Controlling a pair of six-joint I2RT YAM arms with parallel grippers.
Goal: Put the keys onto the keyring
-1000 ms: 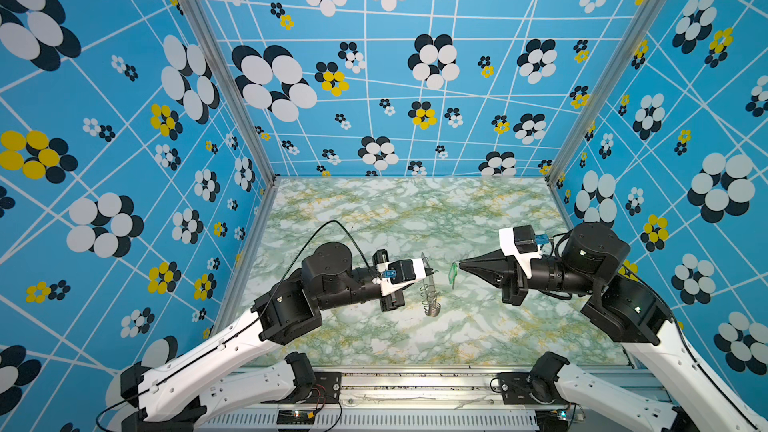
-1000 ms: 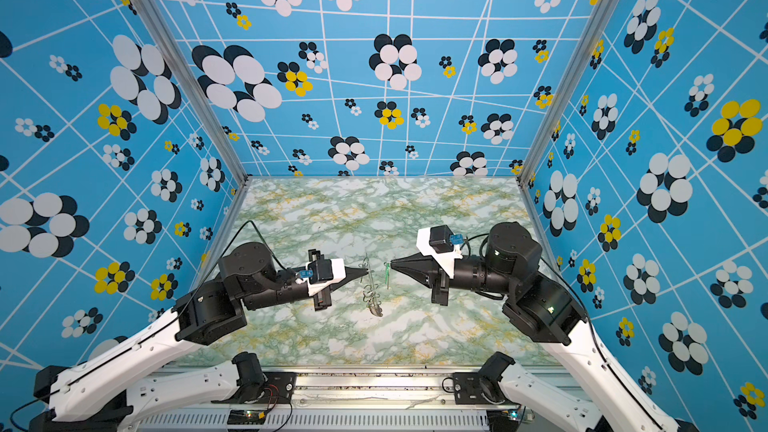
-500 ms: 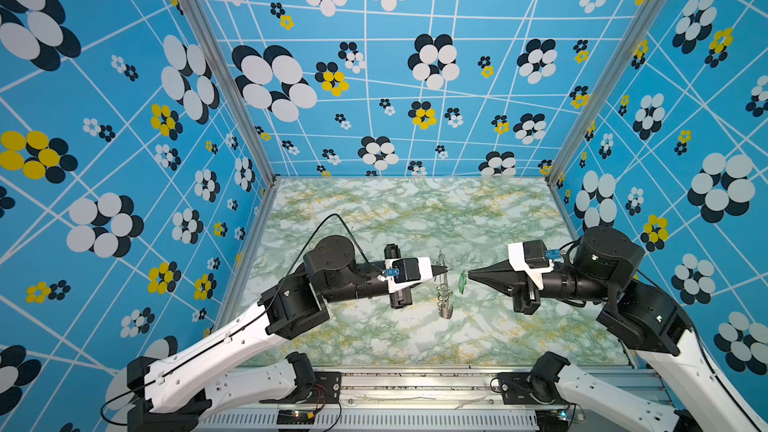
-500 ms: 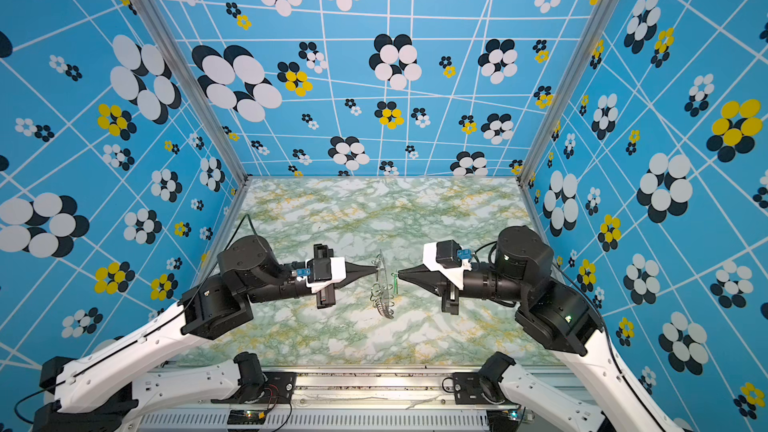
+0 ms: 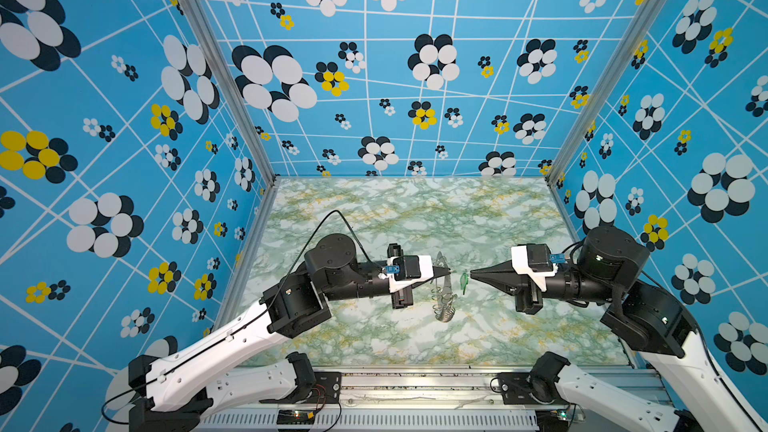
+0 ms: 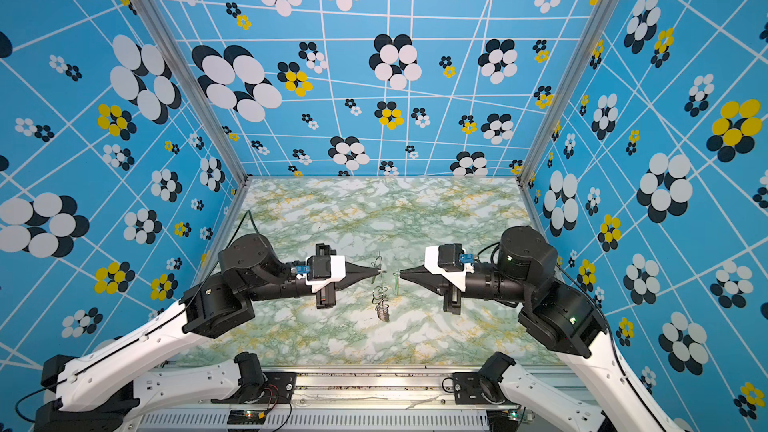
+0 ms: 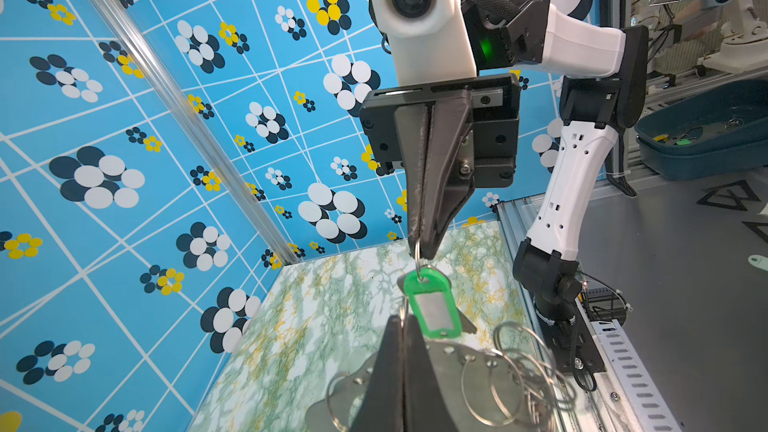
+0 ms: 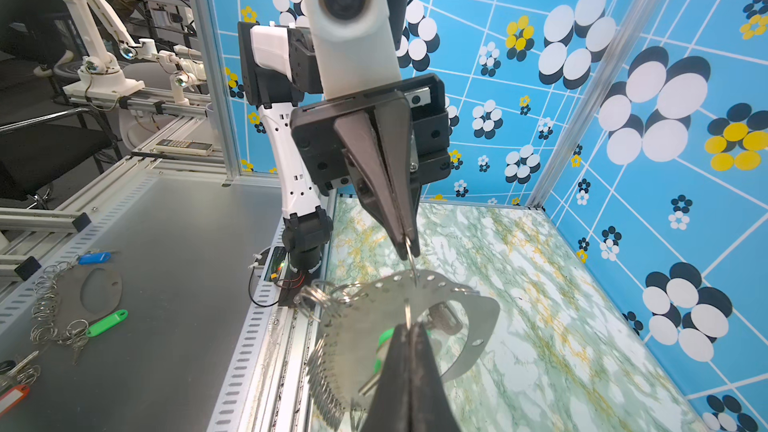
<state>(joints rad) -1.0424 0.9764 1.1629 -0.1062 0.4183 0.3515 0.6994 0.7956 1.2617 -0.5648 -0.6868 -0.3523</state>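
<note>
The keyring (image 5: 442, 289) is a flat grey plate fringed with silver wire loops. It hangs on edge above the marbled floor, also seen as the keyring (image 6: 380, 299). My left gripper (image 5: 451, 272) (image 6: 379, 272) is shut on one of its wire loops, its tips showing in the left wrist view (image 7: 402, 318) over the plate (image 7: 469, 371). The keys hang with a green tag (image 7: 432, 305) (image 5: 464, 282) from a small ring. My right gripper (image 5: 469, 274) (image 6: 400, 273) (image 8: 409, 326) is shut on that ring, a short gap from the left tips. In the right wrist view the right gripper's fingers mostly hide the green tag (image 8: 386, 336).
Patterned blue walls close the marbled floor (image 5: 415, 218) on three sides. Outside the cell, a grey bench holds a spare ring plate (image 8: 99, 290), a green tag (image 8: 106, 323) and a blue tag (image 8: 94, 258). A dark blue bin (image 7: 706, 130) stands beyond the right arm.
My left gripper has carried the keyring to the right. The right gripper with the green tag also shifted right, then held, and the gap between the tips has narrowed.
</note>
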